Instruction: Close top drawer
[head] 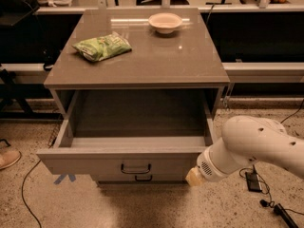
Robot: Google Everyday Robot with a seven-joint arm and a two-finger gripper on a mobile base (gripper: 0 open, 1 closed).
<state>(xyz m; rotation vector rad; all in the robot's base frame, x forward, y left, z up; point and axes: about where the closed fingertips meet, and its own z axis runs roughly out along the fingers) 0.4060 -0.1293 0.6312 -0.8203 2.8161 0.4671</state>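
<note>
The top drawer (90, 162) of the grey cabinet is pulled far out, and its inside is bare. Its flat grey front panel faces me, with a small dark bar handle (136, 168) at the centre. My gripper (194, 176) is at the end of the white arm (256, 146). It sits low on the right, right by the right end of the drawer's front panel. Only its pale tip shows, and I cannot tell whether it touches the panel. The handle of a lower drawer (142, 178) peeks out beneath.
On the cabinet top (142, 61) lie a green snack bag (102, 46) and a white bowl (165, 22). Cables (28, 194) run over the speckled floor at left and right. A shoe (7, 158) is at the left edge. Dark desks stand behind.
</note>
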